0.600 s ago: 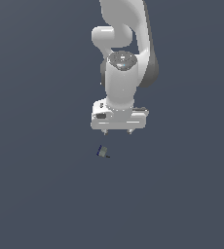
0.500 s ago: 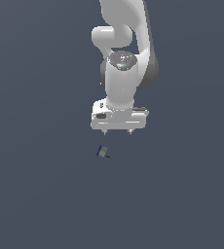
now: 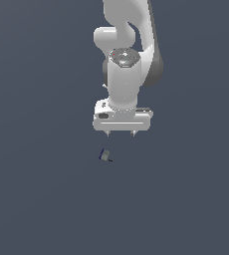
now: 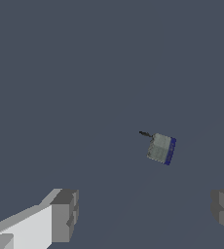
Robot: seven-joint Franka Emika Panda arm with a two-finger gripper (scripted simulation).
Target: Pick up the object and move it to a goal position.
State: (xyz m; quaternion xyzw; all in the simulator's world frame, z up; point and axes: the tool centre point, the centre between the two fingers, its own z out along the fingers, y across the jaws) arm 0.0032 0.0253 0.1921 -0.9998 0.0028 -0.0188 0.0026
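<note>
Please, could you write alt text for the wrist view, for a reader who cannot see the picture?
A tiny flat object, grey-beige with a dark blue edge, lies alone on a plain dark grey surface. The gripper is open, its two grey fingertips wide apart at the picture's edge, not touching the object.

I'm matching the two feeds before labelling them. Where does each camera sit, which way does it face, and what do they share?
Exterior view: off the arm, facing the scene; shows the white arm, the gripper and the object apart from it.
Wrist view: on the wrist, looking past the spread fingertips toward the object.
Shared: the object and the open, empty gripper.
</note>
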